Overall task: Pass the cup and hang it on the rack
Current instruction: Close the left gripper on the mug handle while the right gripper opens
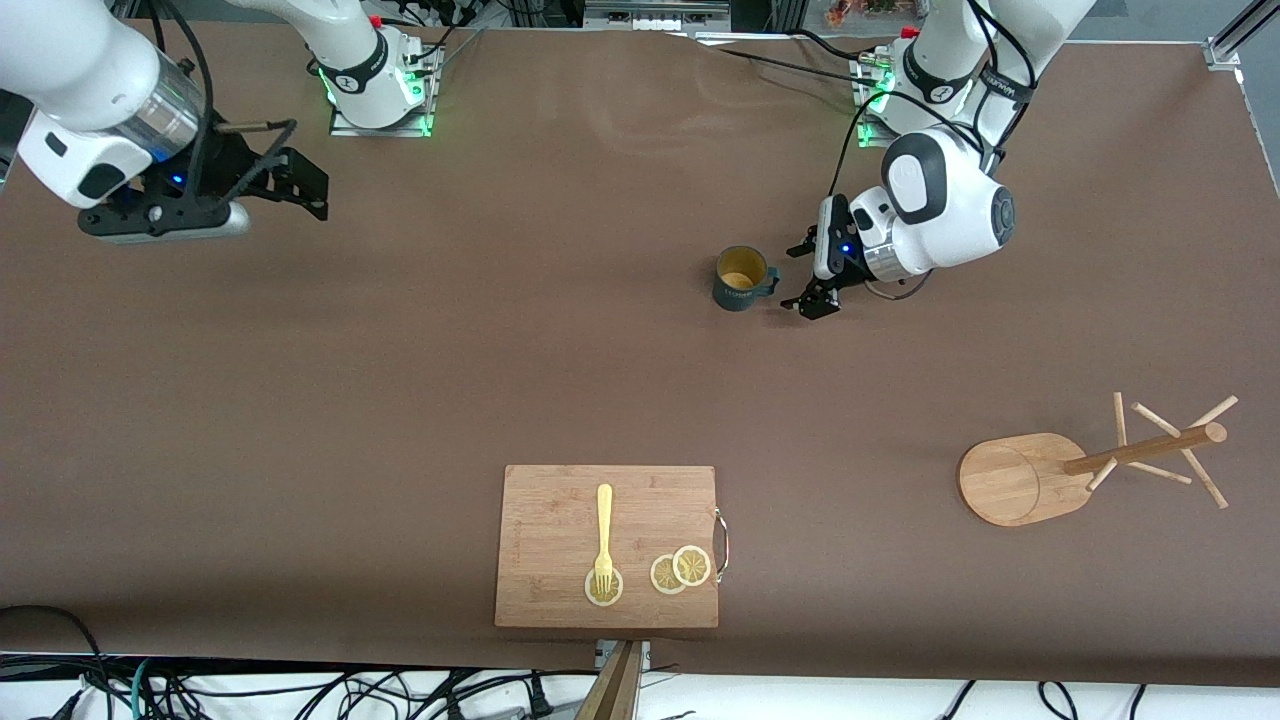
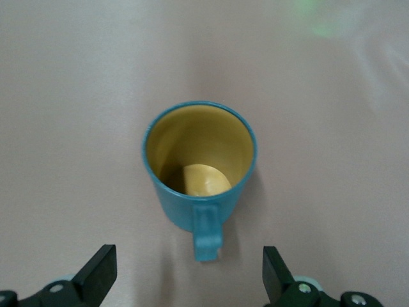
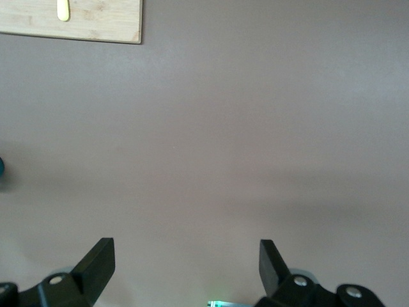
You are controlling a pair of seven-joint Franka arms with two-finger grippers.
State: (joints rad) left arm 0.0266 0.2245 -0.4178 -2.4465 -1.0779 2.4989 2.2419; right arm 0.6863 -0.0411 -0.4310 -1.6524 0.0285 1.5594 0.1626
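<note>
The teal cup (image 1: 745,278) stands upright on the brown table, its yellowish inside showing. Its handle (image 2: 208,233) points at my left gripper (image 1: 802,278), which is low beside the cup, on the side toward the left arm's end of the table. In the left wrist view the cup (image 2: 199,167) is just ahead of the open left gripper (image 2: 190,274), and nothing is between the fingers. The wooden rack (image 1: 1015,478) is nearer the front camera, toward the left arm's end. My right gripper (image 1: 308,186) moves open and empty over bare table at the right arm's end, as the right gripper (image 3: 186,268) in its wrist view shows.
A rectangular wooden cutting board (image 1: 607,545) lies at the table's front edge, with a yellow fork (image 1: 603,535) and lemon slices (image 1: 680,570) on it. Its corner (image 3: 96,22) shows in the right wrist view. Cables run from the arm bases along the table's edge.
</note>
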